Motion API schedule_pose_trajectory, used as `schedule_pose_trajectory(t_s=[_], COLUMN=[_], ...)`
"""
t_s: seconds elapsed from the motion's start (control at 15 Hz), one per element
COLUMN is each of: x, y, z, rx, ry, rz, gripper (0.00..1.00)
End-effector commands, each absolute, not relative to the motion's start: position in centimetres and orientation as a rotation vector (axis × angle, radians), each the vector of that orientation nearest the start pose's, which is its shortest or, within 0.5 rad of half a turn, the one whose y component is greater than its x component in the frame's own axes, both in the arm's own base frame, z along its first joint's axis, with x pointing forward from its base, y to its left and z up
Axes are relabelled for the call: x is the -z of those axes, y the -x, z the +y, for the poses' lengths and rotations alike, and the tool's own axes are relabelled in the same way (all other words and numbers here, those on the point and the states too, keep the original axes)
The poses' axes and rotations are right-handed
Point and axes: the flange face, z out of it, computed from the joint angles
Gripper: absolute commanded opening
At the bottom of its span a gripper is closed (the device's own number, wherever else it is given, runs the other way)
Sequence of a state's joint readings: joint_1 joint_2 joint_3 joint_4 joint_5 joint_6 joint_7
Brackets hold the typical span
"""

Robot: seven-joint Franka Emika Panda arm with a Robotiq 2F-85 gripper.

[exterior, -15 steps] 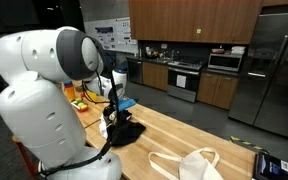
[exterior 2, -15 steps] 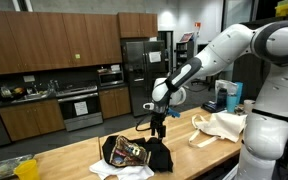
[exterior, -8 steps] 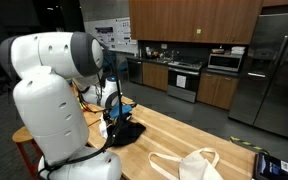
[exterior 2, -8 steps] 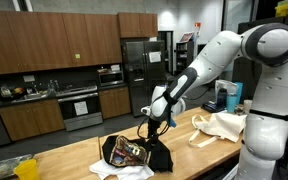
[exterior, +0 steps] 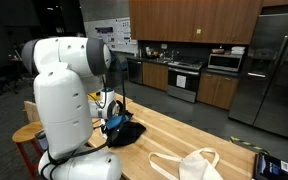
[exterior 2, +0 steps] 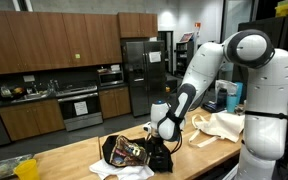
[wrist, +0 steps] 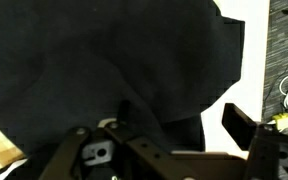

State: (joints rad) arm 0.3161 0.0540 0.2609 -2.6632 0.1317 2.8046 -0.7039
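1. Descent: within the last second the arm has sunk from above the cloth (exterior 2: 164,160) until the gripper (exterior 2: 156,146) sits down among its folds. Both exterior views show the wrist far lower than before.
2. Fingers (wrist: 246,132): in the wrist view they stand spread wide, with black fabric bulging up between them. They pinch nothing yet.
3. Cloth (wrist: 104,60): it is a black heap on the counter (exterior 2: 74,160), near the end by the robot's base. It touches a patterned bag (exterior 2: 127,151), and a white rag (exterior 2: 109,171) pokes out beneath.
4. Tote (exterior 2: 220,125): it lies pale and flat on the same counter, well apart from the gripper and untouched.
5. Meaning: the approach looks finished, since the gripper (exterior: 110,122) is down at the fabric. The cloth itself has not shifted, so I judge that contact has been made but no hold.
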Motion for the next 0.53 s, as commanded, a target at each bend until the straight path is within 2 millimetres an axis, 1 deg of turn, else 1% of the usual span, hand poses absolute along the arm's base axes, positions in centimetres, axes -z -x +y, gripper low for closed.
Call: schedule_pose_trajectory(t_s=[0.0,0.13,0.2,0.33,0.47], x=[-22.1,-22.2,-22.4,-23.0,-23.4], y=[-36.0,-36.0,-36.2,-36.5,-36.8], z=[23.8,24.0,24.1,24.0,23.7], rx=[0.136,0.157,0.171,0.204,0.229], ry=[2.567,2.54,2.529,2.518,2.505], rz=[-1.732,-1.78,-1.796,-1.821,-1.828], gripper=[0.61,0.46,0.37,0.21,0.08])
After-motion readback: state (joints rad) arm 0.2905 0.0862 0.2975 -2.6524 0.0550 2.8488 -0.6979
